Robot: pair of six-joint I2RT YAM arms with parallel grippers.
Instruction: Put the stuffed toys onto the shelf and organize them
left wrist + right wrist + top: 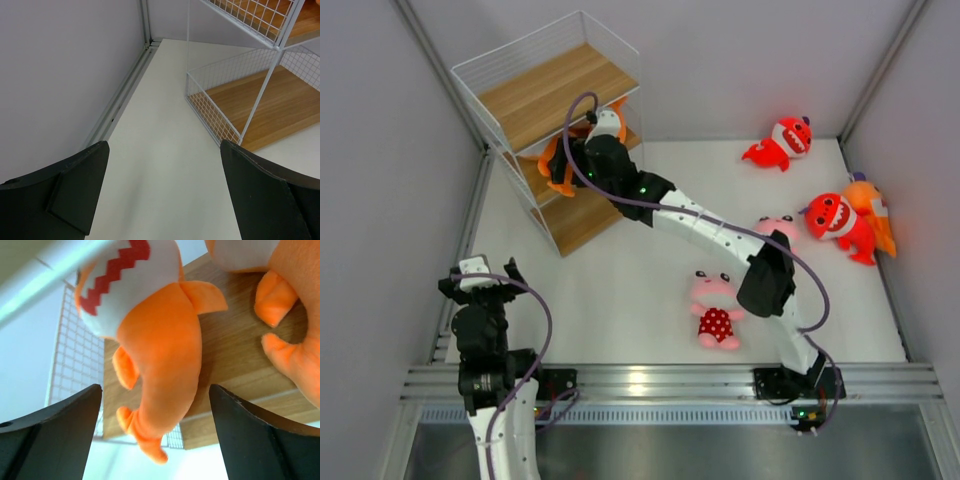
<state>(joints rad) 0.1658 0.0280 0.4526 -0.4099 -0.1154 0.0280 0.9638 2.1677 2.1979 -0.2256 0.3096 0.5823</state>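
Note:
The shelf (555, 90) stands at the back left. My right gripper (582, 160) reaches into its middle tier, jaws wide open on either side of an orange shark (160, 340) that lies on the wooden board (235, 360); the fingers do not touch it. A second orange shark (290, 305) lies beside it. In the top view both sharks (556, 168) (608, 122) show around the gripper. My left gripper (480, 275) is open and empty at the near left, over bare table (164, 145) beside the shelf's bottom tier (270, 100).
On the table lie a pink animal in a red polka-dot dress (717, 312), another pink animal (778, 226) half under my right arm, a red shark (783, 140) at the back, and a red shark (832, 218) against an orange shark (872, 205) at the right.

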